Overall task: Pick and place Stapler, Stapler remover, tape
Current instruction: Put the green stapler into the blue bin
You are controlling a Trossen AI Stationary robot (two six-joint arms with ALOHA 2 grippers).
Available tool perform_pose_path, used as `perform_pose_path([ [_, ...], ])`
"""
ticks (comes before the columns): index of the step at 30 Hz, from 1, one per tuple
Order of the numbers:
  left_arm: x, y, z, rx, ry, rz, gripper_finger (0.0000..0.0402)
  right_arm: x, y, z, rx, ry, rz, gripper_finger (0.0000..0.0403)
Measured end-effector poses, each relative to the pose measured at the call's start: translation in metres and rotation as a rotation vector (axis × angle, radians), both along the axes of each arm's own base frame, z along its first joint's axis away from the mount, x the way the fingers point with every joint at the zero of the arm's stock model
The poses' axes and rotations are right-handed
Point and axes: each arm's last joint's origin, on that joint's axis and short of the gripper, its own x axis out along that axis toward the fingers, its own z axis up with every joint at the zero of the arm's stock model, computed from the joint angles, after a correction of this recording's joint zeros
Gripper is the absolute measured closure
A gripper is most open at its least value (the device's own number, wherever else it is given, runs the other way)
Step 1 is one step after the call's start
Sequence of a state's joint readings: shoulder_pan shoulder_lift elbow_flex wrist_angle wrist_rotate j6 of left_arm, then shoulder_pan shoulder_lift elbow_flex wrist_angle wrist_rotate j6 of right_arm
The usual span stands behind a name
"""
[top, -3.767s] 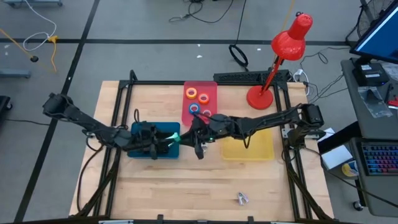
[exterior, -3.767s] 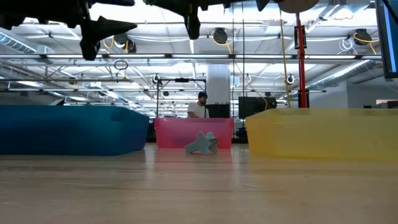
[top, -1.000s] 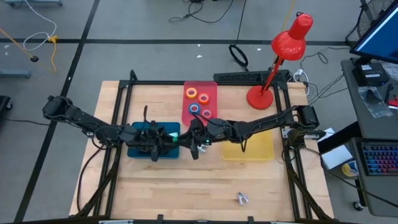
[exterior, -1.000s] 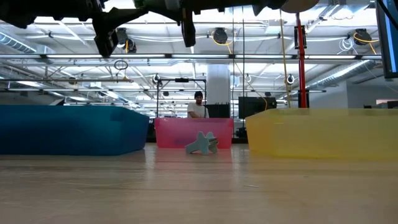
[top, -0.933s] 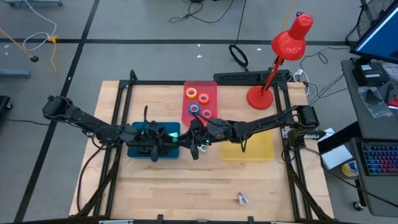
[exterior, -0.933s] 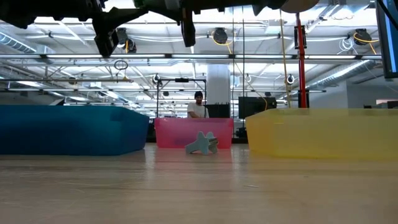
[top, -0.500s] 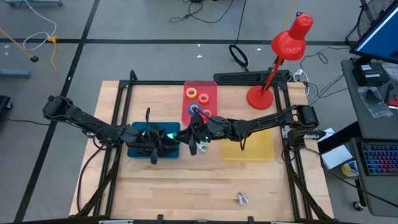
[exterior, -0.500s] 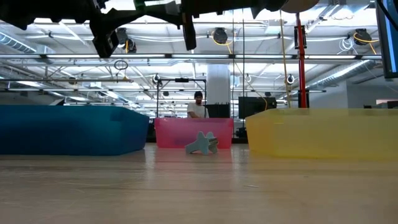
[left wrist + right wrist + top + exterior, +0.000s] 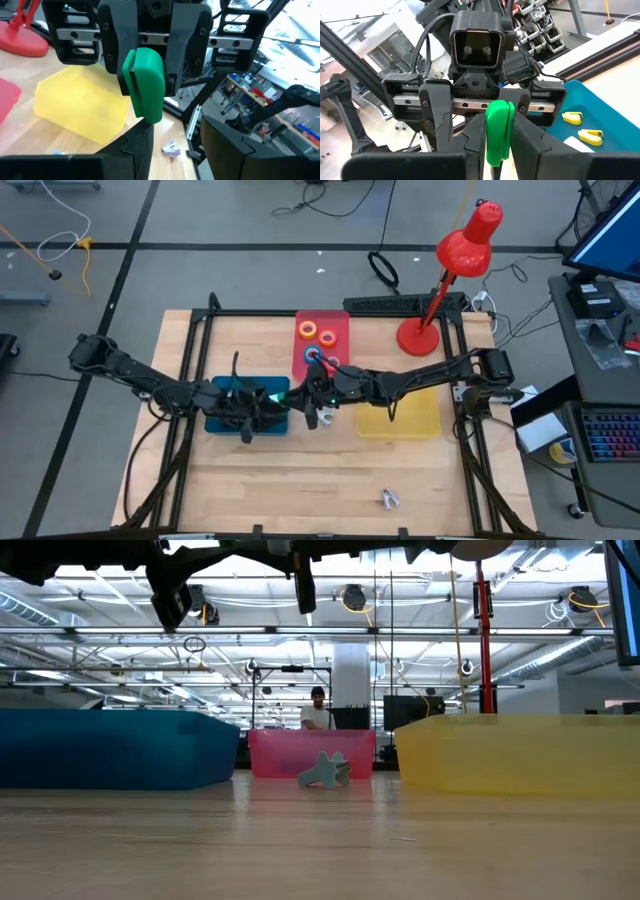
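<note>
Wooden table (image 9: 300,480) lies well below. Whether my left claw (image 9: 268,405) grips, I cannot tell. Between both claws hangs the green stapler (image 9: 497,132), clamped by my right claw (image 9: 150,90). It looks stiff, light and slick, so pinch the flat sides mid-body.

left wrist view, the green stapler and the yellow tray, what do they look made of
Green stapler: likely moulded plastic; smooth rounded shell with a soft sheen. Yellow tray: probably soft plastic or silicone; matte, faintly see-through, rounded edges. Table: wood, pale with visible grain.
</note>
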State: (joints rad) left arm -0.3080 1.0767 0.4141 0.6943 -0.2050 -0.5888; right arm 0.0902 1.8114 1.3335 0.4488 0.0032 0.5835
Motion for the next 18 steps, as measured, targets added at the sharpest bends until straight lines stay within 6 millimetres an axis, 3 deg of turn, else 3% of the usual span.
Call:
perform_pose_path([
  [18, 0.0008, 0.0025, -0.0034, -0.011, 0.041, 0.024, 0.0226, -0.0003, 0.0026, -0.0043, -0.007, 0.034, 0.007, 0.0349],
])
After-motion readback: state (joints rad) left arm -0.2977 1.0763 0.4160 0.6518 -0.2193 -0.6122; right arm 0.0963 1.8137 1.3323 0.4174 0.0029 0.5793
